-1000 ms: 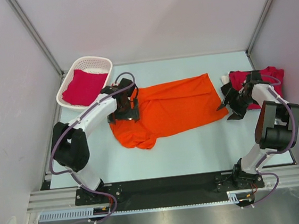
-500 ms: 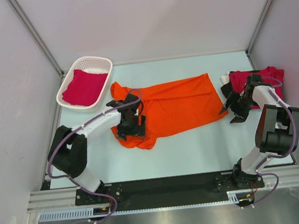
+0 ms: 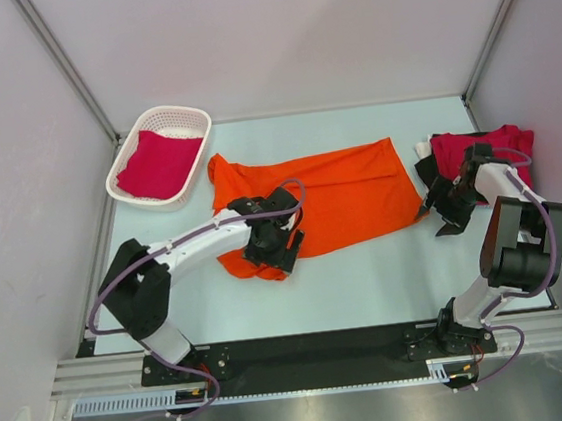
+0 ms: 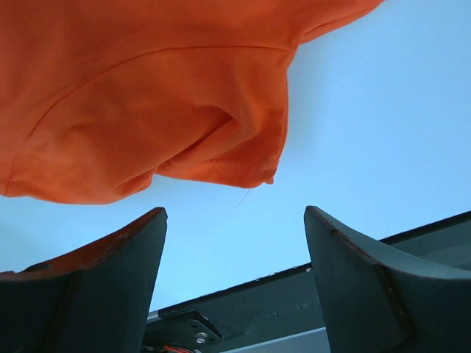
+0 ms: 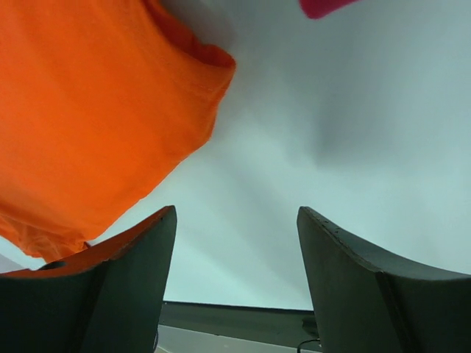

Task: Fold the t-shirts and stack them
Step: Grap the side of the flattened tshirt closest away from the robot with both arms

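While the white lattice basket [image 3: 175,108] sits at the far left corner of the bench [image 3: 369,282], it holds a single crimson t-shirt [image 3: 158,163], which lies flat inside and covers most of its floor. Just beside the basket, the orange t-shirt [image 3: 344,189] is spread across the middle of the bench, smooth toward the right and bunched into folds at its near left end. The left end effector [image 3: 275,246] hovers over that bunched end with its fingers set wide and nothing between them. In the left wrist view a stitched hem of the orange cloth [image 4: 147,88] lies just beyond the fingertips, over bare bench. The right end effector [image 3: 440,209] is at the shirt's right edge, between it and a crimson pile [image 3: 490,140] at the far right of the bench. Its fingers also stand wide and empty. How many shirts make up that pile is hard to tell from above.
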